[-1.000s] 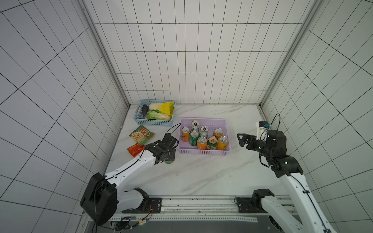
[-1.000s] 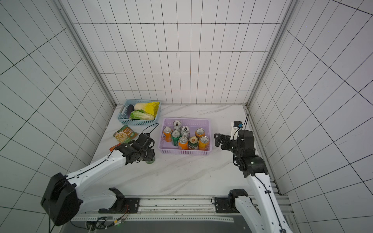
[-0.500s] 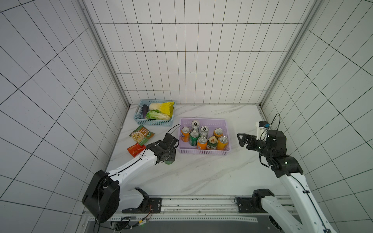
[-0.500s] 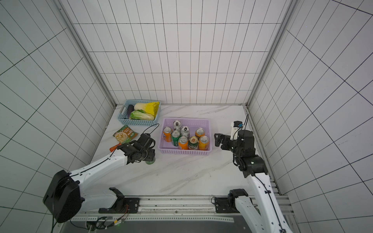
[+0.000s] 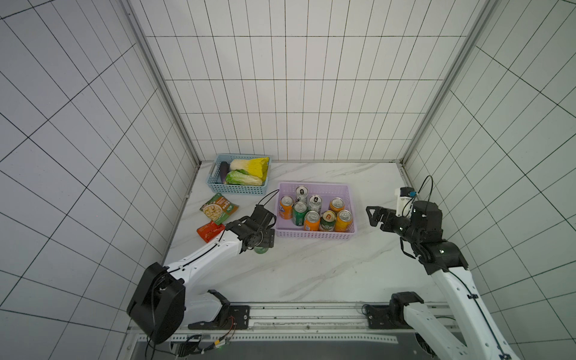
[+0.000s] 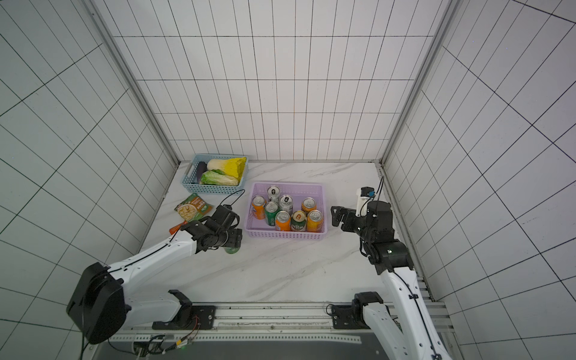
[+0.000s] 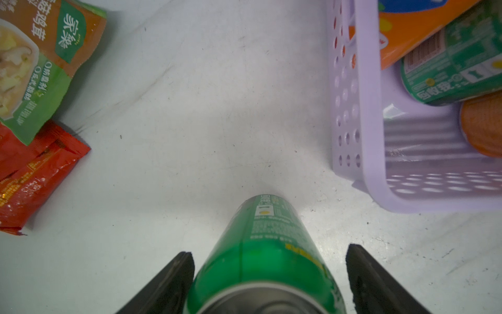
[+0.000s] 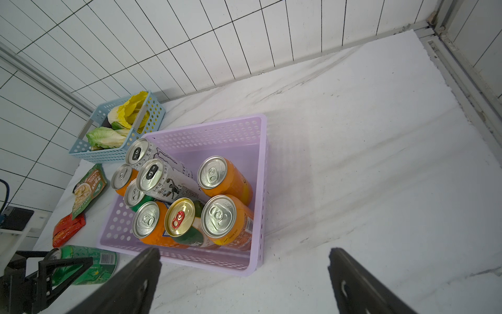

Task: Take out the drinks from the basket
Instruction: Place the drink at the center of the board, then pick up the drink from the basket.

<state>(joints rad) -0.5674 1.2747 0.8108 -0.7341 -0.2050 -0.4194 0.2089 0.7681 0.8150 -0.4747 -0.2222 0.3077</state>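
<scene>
Moved: left end effector (image 7: 270, 250) has spread its jaws since a second ago, when they pinched the green can (image 8: 104, 261); that arm and the can sit where they were; right arm unchanged
Left end effector: jaws wide, straddling the can's upper part; a clear gap shows at one finger, the other sits very close to the can wall; by my reading it holds nothing
Green can: out of the basket (image 5: 314, 234); upright on the desk (image 5: 311, 271), just off the basket's front-left corner; long axis vertical
Right end effector (image 5: 373, 217): jaws wide, empty; hovering off the basket's right side, facing it
Remaining cans (image 5: 314, 202): eight in the basket, apparently upright, packed close together
Key relation: the next pick lies back and right of the left end effector, over the basket's left wall; the left-end orange can (image 5: 286, 206) is nearest to it; the front-right orange can (image 5: 343, 220) is nearest to the right end effector
In the way: the released can stands between the fingers, so a sideways sweep could tip it; a straight lift looks safer
Around: snack packet (image 5: 219, 208) and red packet (image 5: 210, 231) near the desk's left edge; blue basket (image 5: 237, 188) at the back-left corner; all off the path
</scene>
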